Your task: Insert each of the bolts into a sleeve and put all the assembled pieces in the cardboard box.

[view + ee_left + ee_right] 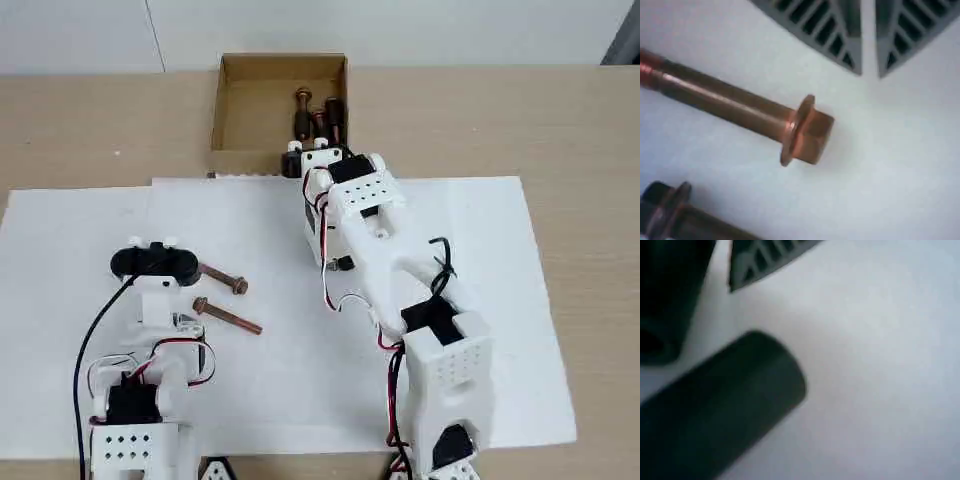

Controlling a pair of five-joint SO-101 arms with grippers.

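Note:
Two copper bolts lie on the white paper point(450, 250), one point(222, 280) just above the other point(228, 316). In the left wrist view a bolt's hex head point(807, 135) lies close under my left gripper point(869, 67), which is slightly open and holds nothing; a second bolt head point(667, 210) shows at the edge. In the high view the left gripper point(185, 318) hangs beside the bolts. My right gripper point(305, 165) sits low in front of the box, over black sleeves point(290, 163). One black sleeve point(730, 410) lies on its side on the paper, another dark one point(665, 300) beyond it.
The cardboard box point(235, 100) stands at the far edge of the paper and holds several bolts fitted in sleeves point(318, 115). Bare wooden table point(80, 120) surrounds the paper. The right arm's body point(400, 270) stretches across the paper's right half.

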